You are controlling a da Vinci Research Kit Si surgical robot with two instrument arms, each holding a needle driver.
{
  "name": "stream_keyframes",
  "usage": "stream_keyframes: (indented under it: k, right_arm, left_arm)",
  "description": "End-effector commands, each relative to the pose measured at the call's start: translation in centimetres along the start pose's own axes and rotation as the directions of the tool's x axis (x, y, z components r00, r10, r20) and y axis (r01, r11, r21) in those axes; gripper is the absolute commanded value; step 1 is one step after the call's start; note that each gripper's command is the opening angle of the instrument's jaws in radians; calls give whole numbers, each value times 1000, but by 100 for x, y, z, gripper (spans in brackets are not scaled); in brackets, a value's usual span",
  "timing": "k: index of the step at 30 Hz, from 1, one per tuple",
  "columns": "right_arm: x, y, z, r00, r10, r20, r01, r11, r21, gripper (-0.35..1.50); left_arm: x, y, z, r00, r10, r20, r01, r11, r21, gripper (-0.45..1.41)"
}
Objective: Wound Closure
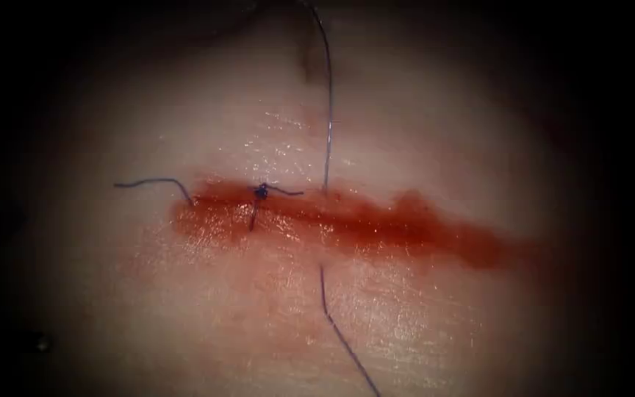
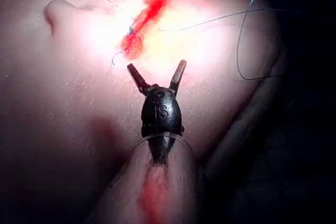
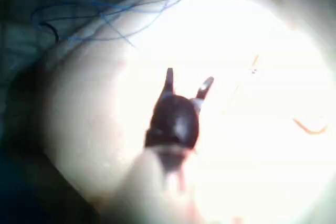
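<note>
While thread (image 1: 328, 95) crosses the cut (image 1: 347, 220), left hand (image 2: 156, 73) and right hand (image 3: 188, 83) gape empty.

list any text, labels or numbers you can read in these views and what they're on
No text can be read with certainty.
Left arm's tool: raised marks on its dark wrist housing, too small and blurred to read; jaws open, holding nothing.
Right arm's tool: no marking legible; jaws open, holding nothing.
Tissue, knot, thread, red fluid along the cut: no text or signs.

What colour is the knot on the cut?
Dark blue knot, clearest in the endoscope view.
</note>
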State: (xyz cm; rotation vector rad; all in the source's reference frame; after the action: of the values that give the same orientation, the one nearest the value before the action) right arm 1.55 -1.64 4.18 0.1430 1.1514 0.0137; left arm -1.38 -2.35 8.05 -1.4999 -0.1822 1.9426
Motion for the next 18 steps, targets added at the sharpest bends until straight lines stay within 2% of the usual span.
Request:
stream_keyframes:
  k: [1, 6, 11, 14, 18]
  right_arm:
    - [-10, 3, 40, 1000, -10, 0, 10, 999, -34, 113]
    - [-32, -11, 104, 999, -32, 21, 33, 995, -90, 116]
    - [-46, -34, 154, 998, -57, 11, 58, 993, -101, 104]
    - [-51, -37, 169, 998, -65, -10, 63, 992, -113, 101]
    - [-64, -33, 176, 995, -100, -13, 98, 987, -129, 96]
  left_arm:
    - [-9, 7, 4, 1000, -5, 1, 5, 1000, -1, 93]
    - [-9, 8, 4, 1000, -5, 1, 5, 1000, -6, 93]
    - [-9, 8, 4, 1000, -5, 1, 5, 1000, -6, 93]
    - [-10, 8, 5, 1000, -5, 1, 5, 1000, -6, 93]
    - [-10, 9, 5, 1000, -4, 4, 4, 1000, -6, 91]
